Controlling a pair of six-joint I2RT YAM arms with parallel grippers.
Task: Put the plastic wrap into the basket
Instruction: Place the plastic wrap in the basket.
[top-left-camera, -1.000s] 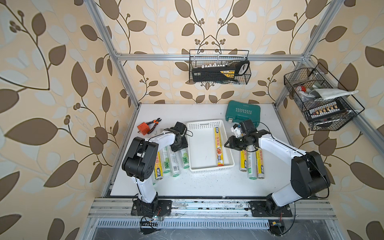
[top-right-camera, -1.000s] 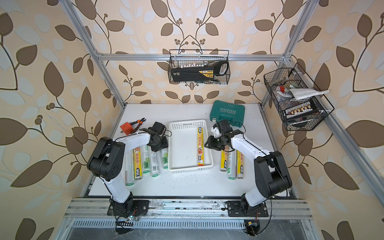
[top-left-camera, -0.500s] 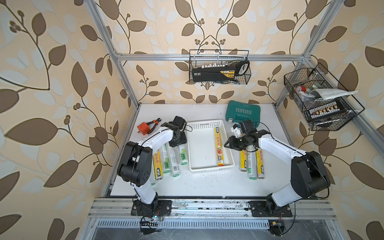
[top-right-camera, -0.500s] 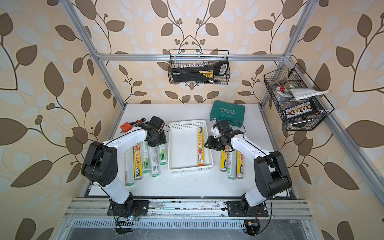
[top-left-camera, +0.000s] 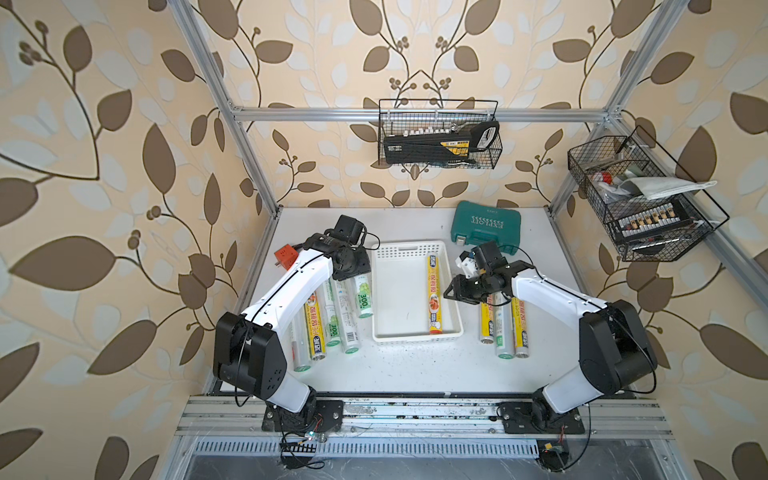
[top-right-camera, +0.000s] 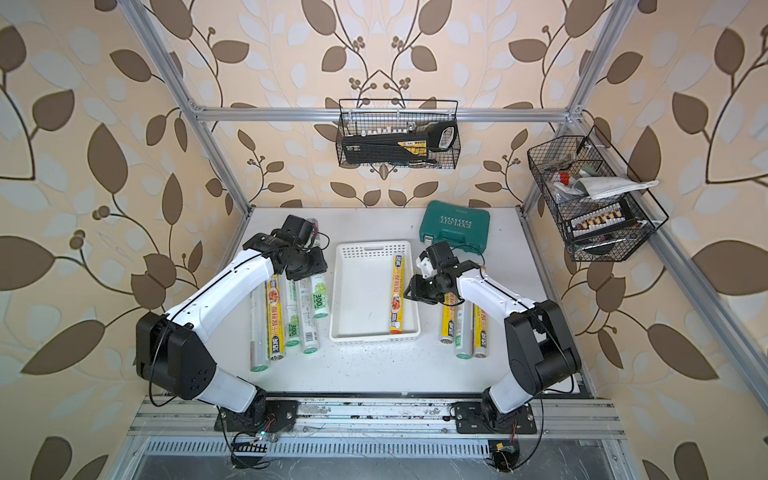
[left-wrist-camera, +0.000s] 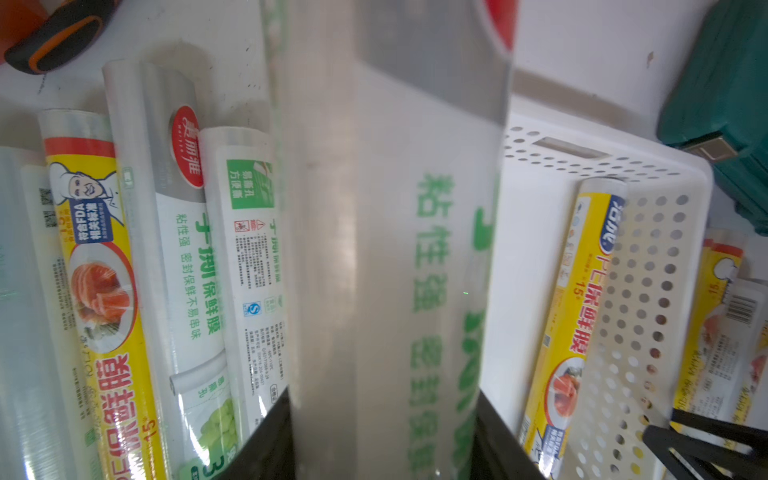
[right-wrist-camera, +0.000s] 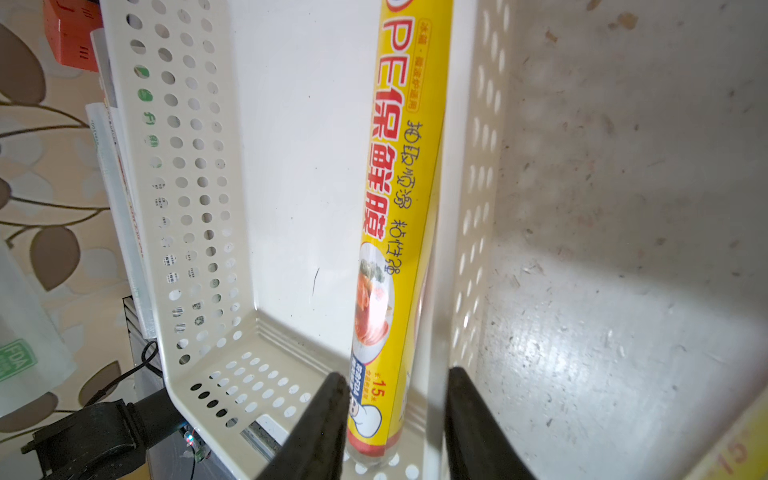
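Compared with one second ago, the left gripper (top-left-camera: 352, 269) has risen straight up and its elbow has swung out and forward. The right gripper (right-wrist-camera: 395, 384), basket (top-left-camera: 409, 248) and yellow roll (top-left-camera: 434, 297) have shifted slightly to the left.

The left gripper clamps the held roll (left-wrist-camera: 390, 249), a glossy silvery-clear cylinder with green print, near the basket's back-left corner. The right gripper's black fingers (right-wrist-camera: 324, 415) are parted by a narrow gap with the rim of the basket's right wall between them.

Basket: white plastic, shallow, rectangular, walls pierced with round holes, floor smooth. The yellow roll lies inside, lengthwise against the right wall; shiny wrapper, red characters, food picture.

The left rolls (top-left-camera: 316, 328) lie side by side on the table (top-left-camera: 415, 365), a mix of yellow and clear with green-white labels. The three right rolls (top-left-camera: 505, 328) lie outside the right wall. The table is white, matte and speckled with scuffs.
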